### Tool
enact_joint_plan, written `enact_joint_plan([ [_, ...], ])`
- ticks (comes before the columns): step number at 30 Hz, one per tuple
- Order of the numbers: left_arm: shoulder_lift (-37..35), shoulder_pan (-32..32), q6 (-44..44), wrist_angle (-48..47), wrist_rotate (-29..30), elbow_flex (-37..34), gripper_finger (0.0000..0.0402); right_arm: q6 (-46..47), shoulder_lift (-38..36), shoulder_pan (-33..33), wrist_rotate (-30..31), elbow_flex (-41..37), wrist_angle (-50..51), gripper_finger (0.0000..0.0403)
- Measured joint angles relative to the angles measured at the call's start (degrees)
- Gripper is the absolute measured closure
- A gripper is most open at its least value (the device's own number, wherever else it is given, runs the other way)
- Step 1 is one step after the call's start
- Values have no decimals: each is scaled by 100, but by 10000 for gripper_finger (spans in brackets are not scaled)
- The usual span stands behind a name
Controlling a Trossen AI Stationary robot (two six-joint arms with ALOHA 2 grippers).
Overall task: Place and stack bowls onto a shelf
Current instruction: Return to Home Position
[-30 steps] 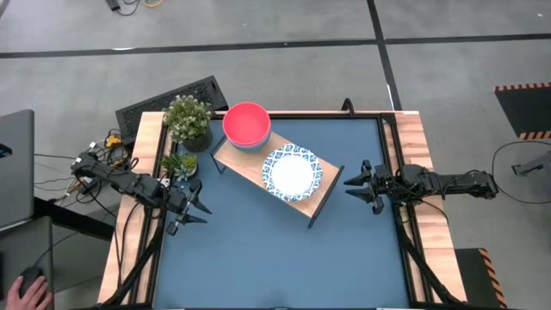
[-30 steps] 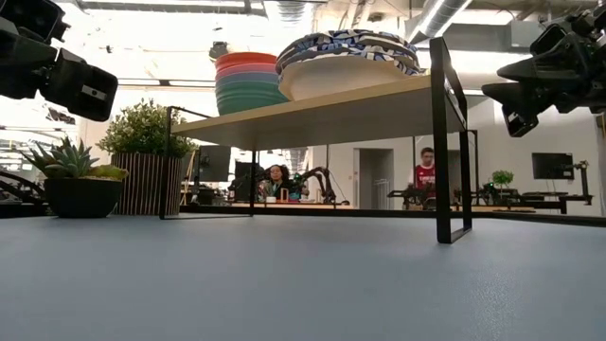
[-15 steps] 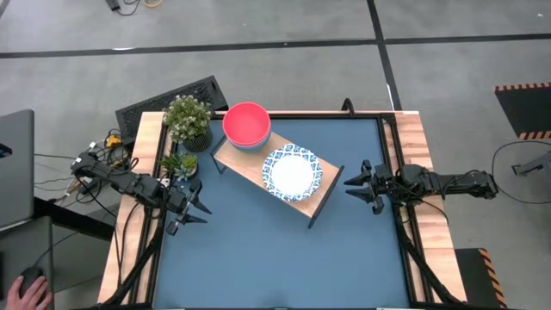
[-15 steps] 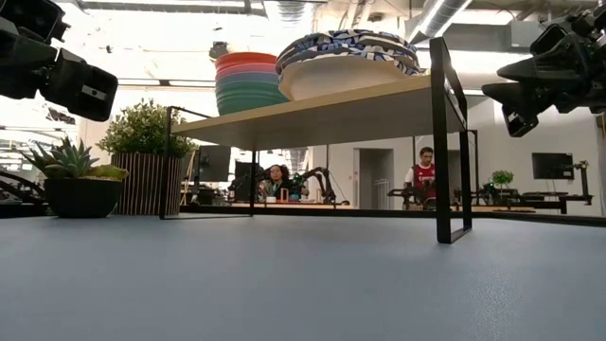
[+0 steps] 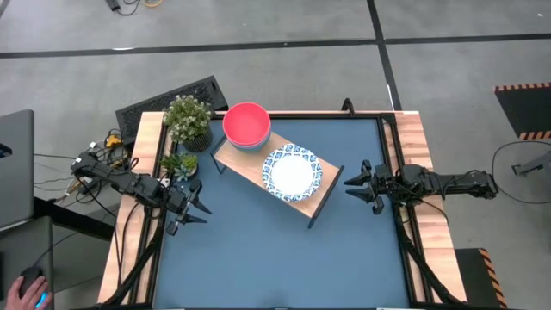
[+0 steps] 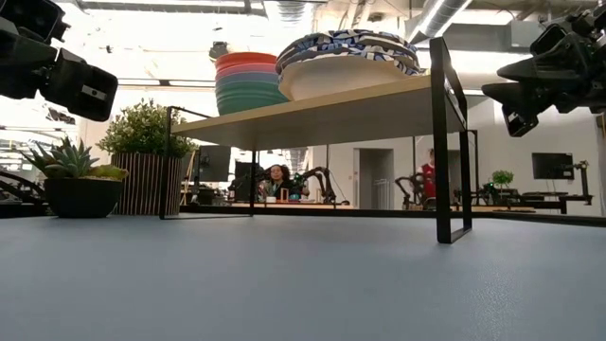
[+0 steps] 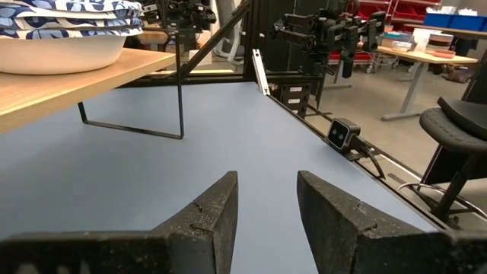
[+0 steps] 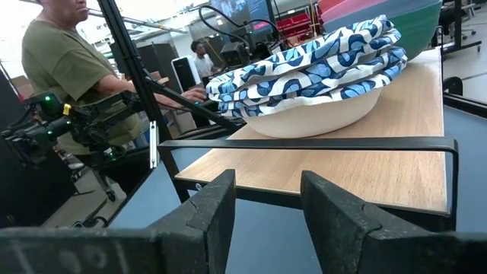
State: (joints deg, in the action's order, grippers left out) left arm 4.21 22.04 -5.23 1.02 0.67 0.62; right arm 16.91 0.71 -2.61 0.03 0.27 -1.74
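Note:
The light-wood shelf (image 5: 263, 169) stands slantwise on the far half of the blue table on its thin black legs. On its far left end the pink bowl (image 5: 247, 124) sits nested on green ones (image 6: 248, 95). The white bowls with blue-patterned rims (image 5: 292, 171) are nested in a stack on its right half (image 6: 348, 59) (image 8: 312, 74) (image 7: 67, 30). My left gripper (image 5: 200, 213) (image 7: 266, 205) hovers open near the table's left edge, pointing right. My right gripper (image 5: 350, 188) (image 8: 266, 202) hovers open right of the shelf's end, pointing at it.
Two potted plants stand at the far left corner: a bushy one (image 5: 188, 119) and a small succulent (image 5: 179, 164) (image 6: 71, 175), close to my left gripper. The near half of the tabletop (image 5: 275, 258) is bare. A person (image 8: 65, 57) stands beyond the table.

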Motion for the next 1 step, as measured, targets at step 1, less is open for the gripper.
enact_joint_plan([
  [1,-1,-1,-1,0,0,0,281,0,0,0,-2,1,-2,226],
])
